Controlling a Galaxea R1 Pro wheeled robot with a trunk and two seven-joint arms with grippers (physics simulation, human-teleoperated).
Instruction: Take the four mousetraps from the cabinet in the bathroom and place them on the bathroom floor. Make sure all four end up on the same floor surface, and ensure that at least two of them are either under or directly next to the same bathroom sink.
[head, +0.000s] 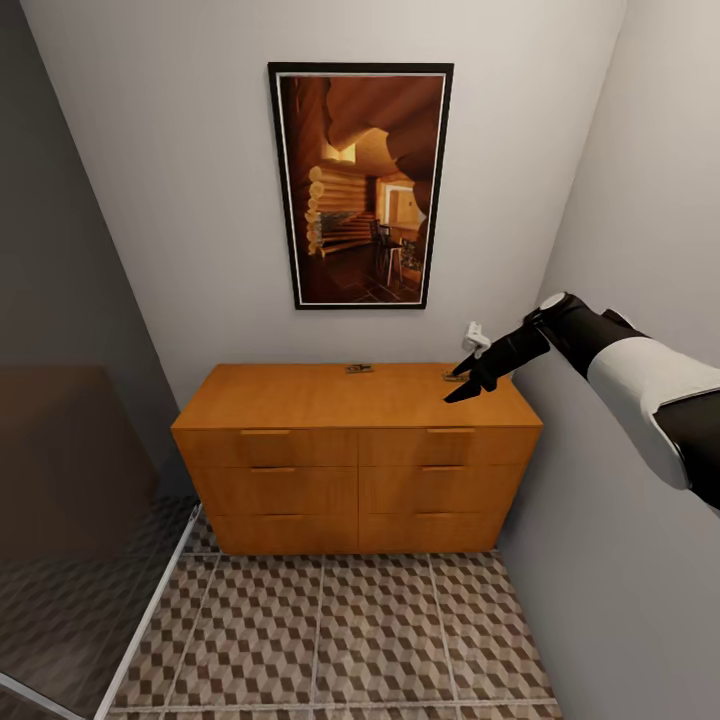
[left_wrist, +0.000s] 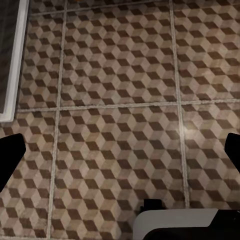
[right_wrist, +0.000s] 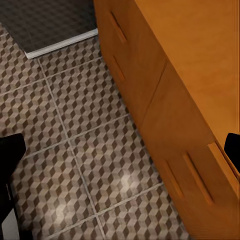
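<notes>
Nearest to us in the head view, the bathroom floor (head: 330, 630) runs along 6 o'clock, cube-print tiles with pale grout. The left wrist view looks straight down on that tile; the left tool (left_wrist: 120, 150) has its dark fingertips at opposite edges, so wide apart and empty.

Next out, the cabinet (head: 355, 470) stands against the back wall at centre, drawer fronts shut, flat top serving as the surface. The right arm comes in from 3 o'clock, and the right tool (head: 468, 380) hangs over the top's back right corner. In the right wrist view its tips also sit at opposite edges, so we read it as apart with nothing clamped.

One mousetrap (head: 359, 368) lies at the rear centre of the top, at 12 o'clock from the cabinet middle, flat, long axis running 9 to 3 along the wall. A second mousetrap (head: 452, 377) is a small tan sliver just beside the right tool, at about 9 o'clock of the fingertips. It is too small to tell which way it points.

We judge the step to be picking that near-corner trap. To do it well: drop the tool squarely over it, span the short side, close on the wood edges rather than the wire, and lift straight up clear of the side wall.

Farthest back, a framed picture (head: 360, 185) hangs on the wall at 12 o'clock.
</notes>
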